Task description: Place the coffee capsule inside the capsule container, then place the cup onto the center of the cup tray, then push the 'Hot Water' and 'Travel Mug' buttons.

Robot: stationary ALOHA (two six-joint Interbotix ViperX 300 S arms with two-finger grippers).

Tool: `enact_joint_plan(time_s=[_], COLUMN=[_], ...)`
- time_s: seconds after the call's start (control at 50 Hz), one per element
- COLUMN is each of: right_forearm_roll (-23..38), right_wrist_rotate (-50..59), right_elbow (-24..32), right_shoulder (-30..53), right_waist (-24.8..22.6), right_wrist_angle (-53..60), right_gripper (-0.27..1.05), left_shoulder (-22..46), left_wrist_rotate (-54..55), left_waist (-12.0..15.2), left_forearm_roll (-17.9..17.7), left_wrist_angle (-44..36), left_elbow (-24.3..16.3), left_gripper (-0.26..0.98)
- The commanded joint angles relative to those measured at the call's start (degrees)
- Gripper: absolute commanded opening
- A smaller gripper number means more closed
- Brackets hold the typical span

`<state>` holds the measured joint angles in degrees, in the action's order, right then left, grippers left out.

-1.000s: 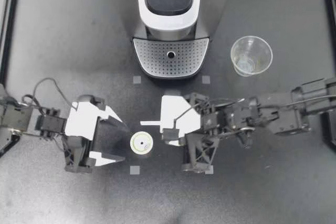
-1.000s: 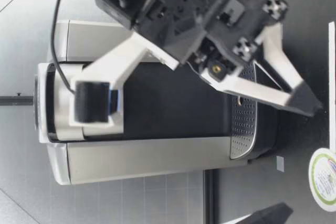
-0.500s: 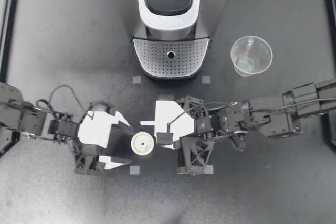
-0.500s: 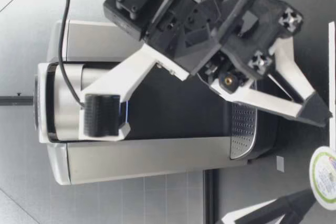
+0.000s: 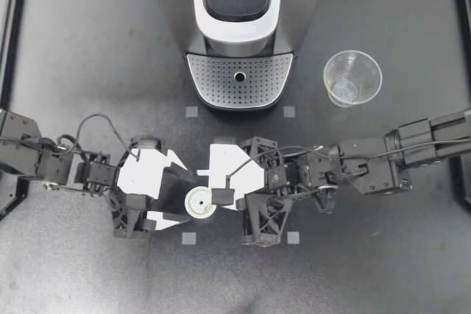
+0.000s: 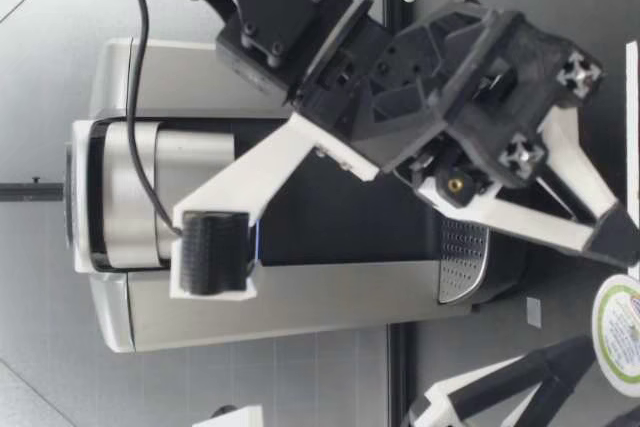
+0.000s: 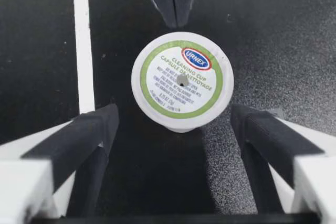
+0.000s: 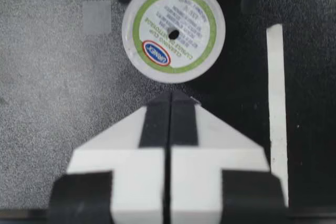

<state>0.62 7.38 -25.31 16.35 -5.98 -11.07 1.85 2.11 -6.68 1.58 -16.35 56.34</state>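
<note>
Top view: capsule [image 5: 199,202] (cup [image 5: 352,78] well apart)

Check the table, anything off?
Only the capsule: its lid has a small hole at the centre, as if already pierced. It sits upright, the cup too; nothing spilled.

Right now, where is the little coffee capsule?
In the top view the coffee capsule sits on the table in front of the coffee machine, between the open fingers of my left gripper, with my shut right gripper close on its other side.
</note>
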Motion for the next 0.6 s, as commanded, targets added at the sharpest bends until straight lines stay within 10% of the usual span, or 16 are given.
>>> enact_joint_plan(time_s=[0.0,0.58], right_forearm_roll=[0.4,0.8], right_wrist_rotate=[-0.1,-0.1], right_elbow=[1.8,3.2], right_shoulder=[-0.7,0.4], right_waist=[-0.3,-0.3], right_wrist_angle=[0.4,0.4], right_gripper=[0.01,0.01], left_shoulder=[-0.4,1.4], left_wrist_rotate=[-0.1,-0.4], left_waist=[0.3,0.3], left_forearm_roll=[0.1,0.1], left_wrist_angle=[-0.4,-0.3], left_elbow=[-1.3,-3.7], left_gripper=[0.75,0.75])
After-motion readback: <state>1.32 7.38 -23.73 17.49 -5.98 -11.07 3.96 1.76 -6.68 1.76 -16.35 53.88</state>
